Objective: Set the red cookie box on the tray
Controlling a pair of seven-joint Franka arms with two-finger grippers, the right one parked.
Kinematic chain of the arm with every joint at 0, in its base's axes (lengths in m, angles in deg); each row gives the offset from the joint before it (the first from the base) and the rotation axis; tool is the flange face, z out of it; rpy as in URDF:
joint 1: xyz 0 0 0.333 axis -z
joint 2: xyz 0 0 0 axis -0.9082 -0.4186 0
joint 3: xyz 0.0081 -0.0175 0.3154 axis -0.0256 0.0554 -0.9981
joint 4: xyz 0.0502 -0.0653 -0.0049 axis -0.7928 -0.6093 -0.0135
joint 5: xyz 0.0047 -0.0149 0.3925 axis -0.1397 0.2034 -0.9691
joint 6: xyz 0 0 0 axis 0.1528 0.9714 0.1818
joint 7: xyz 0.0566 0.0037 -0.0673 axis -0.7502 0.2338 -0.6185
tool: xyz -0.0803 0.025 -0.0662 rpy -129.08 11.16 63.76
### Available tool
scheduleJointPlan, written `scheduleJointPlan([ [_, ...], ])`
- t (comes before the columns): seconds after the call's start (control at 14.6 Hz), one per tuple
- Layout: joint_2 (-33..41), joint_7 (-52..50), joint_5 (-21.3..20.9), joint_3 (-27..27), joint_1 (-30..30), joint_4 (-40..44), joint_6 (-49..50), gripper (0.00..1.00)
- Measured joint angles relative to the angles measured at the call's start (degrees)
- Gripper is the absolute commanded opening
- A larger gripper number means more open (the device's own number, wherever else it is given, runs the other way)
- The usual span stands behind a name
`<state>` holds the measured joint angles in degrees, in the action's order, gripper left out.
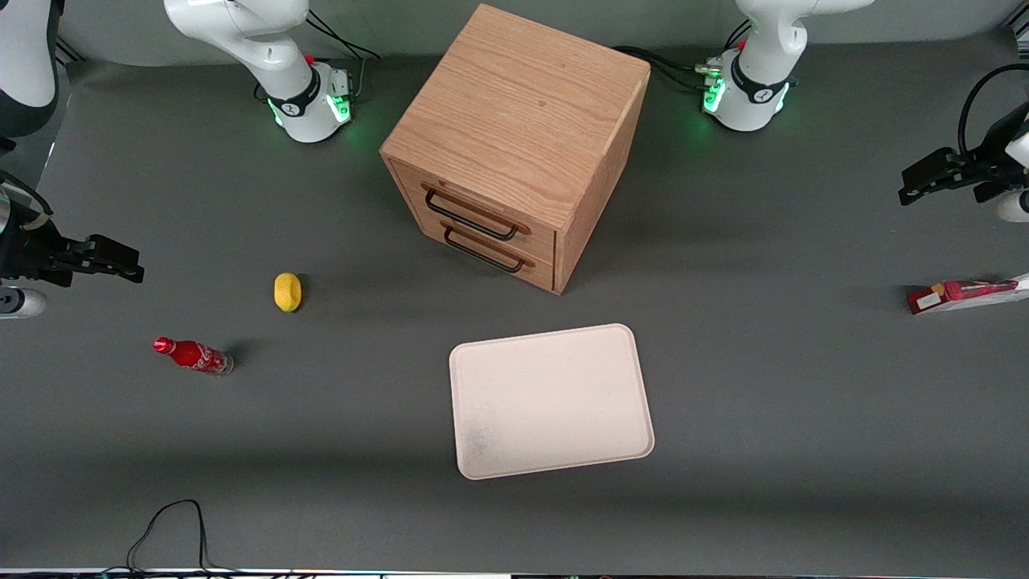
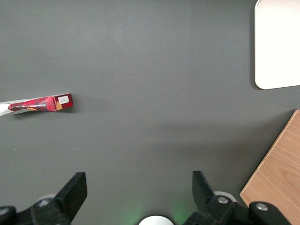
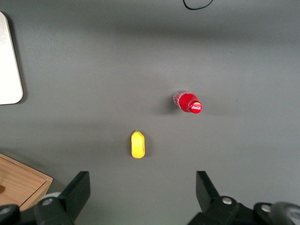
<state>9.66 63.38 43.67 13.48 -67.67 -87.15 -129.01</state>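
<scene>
Gripper [image 2: 136,192] spread wide, empty, raised above bare table. Red cookie box [image 1: 969,293] flat at working arm's end — near 10 o'clock of fingers in wrist view, long axis across the approach. Tray [image 1: 551,400] well apart.

Front view: we look steeply down over the whole table [image 1: 804,418]. Left wrist view, high above table, faces straight down; both share tray [image 1: 551,400], box at 3 o'clock.
</scene>
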Motion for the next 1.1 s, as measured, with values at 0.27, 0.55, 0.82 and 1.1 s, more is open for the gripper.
scheduleJointPlan([
  [0.27, -0.07, 0.04, -1.18, 0.52, 0.12, 0.41, 2.57, 1.00],
  [0.55, -0.32, 0.06, -1.26, 0.57, 0.13, 0.57, 2.52, 1.00],
  [0.82, -0.33, 0.06, -1.40, 0.57, 0.13, 0.84, 2.71, 1.00],
  [1.1, -0.33, 0.27, -1.58, 0.08, -0.08, 1.04, 3.63, 1.00],
])
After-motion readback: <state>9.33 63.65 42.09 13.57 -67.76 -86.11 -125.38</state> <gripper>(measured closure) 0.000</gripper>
